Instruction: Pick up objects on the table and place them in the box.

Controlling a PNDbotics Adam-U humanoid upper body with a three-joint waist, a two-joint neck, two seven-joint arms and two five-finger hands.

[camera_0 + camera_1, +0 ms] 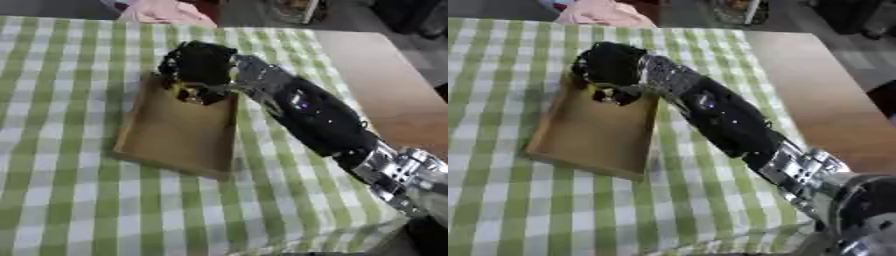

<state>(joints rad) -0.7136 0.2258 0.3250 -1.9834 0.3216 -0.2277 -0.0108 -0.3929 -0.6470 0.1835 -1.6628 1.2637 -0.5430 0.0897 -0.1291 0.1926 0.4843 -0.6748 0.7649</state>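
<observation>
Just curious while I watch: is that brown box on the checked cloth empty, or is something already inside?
Mostly empty: the box floor shows bare brown. At its far end the right hand hangs over it with something small and yellowish under its fingers; whether it lies inside, I cannot tell.

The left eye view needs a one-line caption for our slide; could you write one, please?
The robot's right hand reaches over the far end of a shallow brown box on a green-checked tablecloth.

right robot hand (pixel 198 65) over box's (pixel 179 132) far end, green checked tablecloth (pixel 61 190)
</observation>
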